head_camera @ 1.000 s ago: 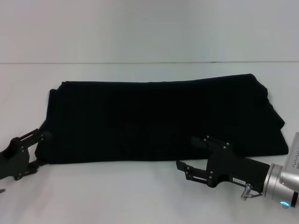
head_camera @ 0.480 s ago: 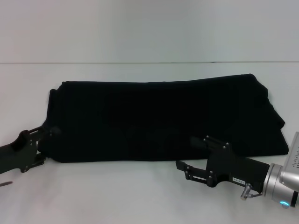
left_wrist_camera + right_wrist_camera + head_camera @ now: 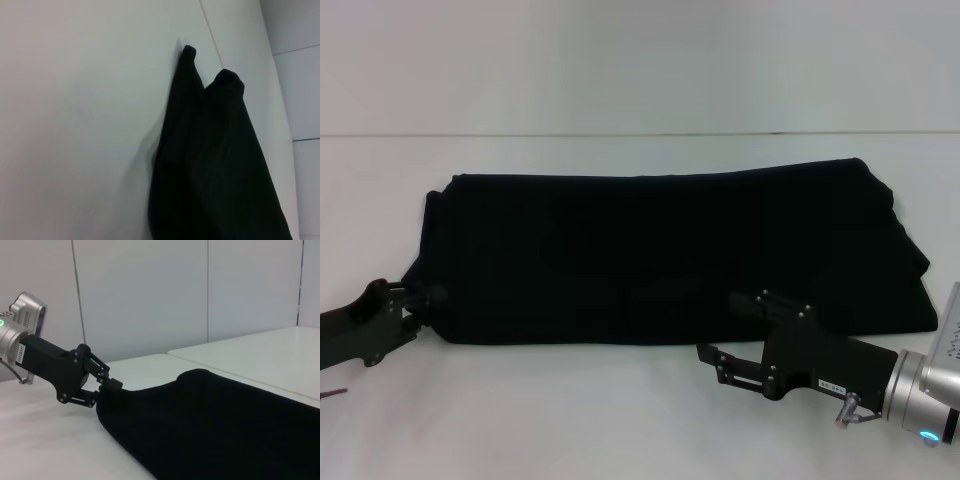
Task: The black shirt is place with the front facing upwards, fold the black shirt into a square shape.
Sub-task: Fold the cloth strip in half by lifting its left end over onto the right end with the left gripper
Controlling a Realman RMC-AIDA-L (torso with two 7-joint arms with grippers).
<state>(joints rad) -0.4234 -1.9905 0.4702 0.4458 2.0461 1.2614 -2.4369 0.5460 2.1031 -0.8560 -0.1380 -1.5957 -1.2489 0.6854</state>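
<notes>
The left gripper (image 3: pixel 415 300) sits at the shirt's (image 3: pixel 670 255) near left corner, low on the counter (image 3: pixel 570 420). In the right wrist view, which looks across at it, its fingers (image 3: pixel 107 382) reach the cloth edge at that corner and seem to close on it, though the dark cloth hides the tips, so a firm hold cannot be confirmed. The left wrist view shows only the shirt (image 3: pixel 210 165) with two folded corners lying on the white counter (image 3: pixel 80 115).

The right gripper (image 3: pixel 730 335) lies just off the shirt's near edge, toward the right half. Its jaws stand wide apart: one finger overlaps the cloth edge and the other lies on bare counter. It holds nothing.

The shirt is folded into a long dark band, its long axis running left to right across the counter. The far edge is fairly straight; the right end bulges in stacked layers. No lettering or tag shows on the upper face. In the right wrist view the shirt (image 3: pixel 215 425) stretches away from the left gripper (image 3: pixel 102 386) as a low, thick slab.
</notes>
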